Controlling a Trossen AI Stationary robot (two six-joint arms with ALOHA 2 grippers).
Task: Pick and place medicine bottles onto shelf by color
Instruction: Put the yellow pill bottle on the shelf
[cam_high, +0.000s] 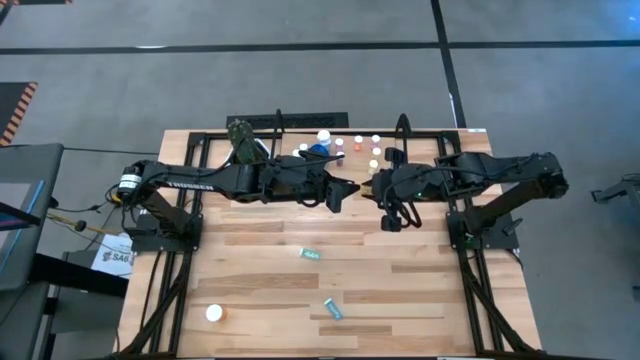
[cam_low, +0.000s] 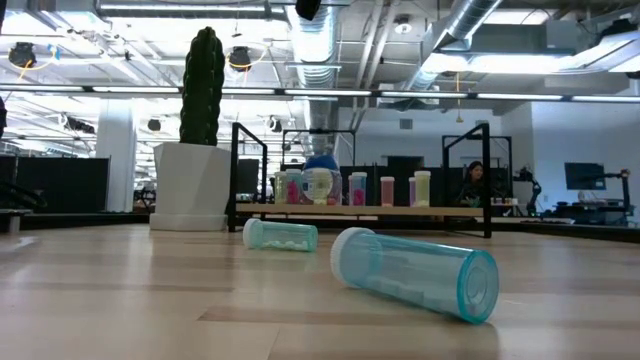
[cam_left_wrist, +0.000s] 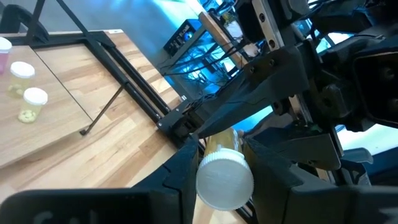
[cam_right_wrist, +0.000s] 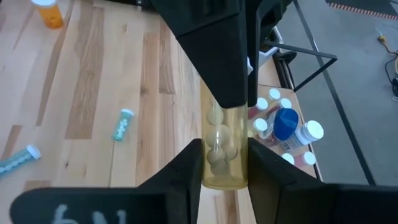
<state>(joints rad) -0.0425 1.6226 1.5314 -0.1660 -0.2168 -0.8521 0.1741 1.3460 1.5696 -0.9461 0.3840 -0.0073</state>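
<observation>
A pale yellow bottle (cam_right_wrist: 224, 155) with a white cap (cam_left_wrist: 225, 180) hangs level above the table's middle, between my two grippers. My left gripper (cam_high: 347, 188) comes from the table's left and is shut on its cap end. My right gripper (cam_high: 374, 186) comes from the right and is shut on its bottom end. The shelf (cam_high: 300, 135) stands at the table's far edge with several small bottles and a larger blue one (cam_high: 320, 148) on it. Two teal bottles (cam_high: 311, 253) (cam_high: 332, 309) lie on their sides on the table. My left gripper pinches the bottle between its two fingers (cam_left_wrist: 180, 174), just behind the white cap (cam_left_wrist: 225, 180). The fingers lie level, from the table's left, along the bottle. The bottle is clear of the table. My right gripper pinches the bottle's body near its bottom end (cam_right_wrist: 224, 171) between its two fingers (cam_right_wrist: 186, 174). The fingers slant down from the table's right, about halfway between level and straight down. Pills show through the wall.
A white pot with a green cactus (cam_high: 240, 135) stands at the shelf's left end. A white-capped bottle (cam_high: 214, 313) stands upright near the table's front left. The near teal bottle (cam_low: 415, 270) lies close to the front edge. Black frame rails run along both table sides.
</observation>
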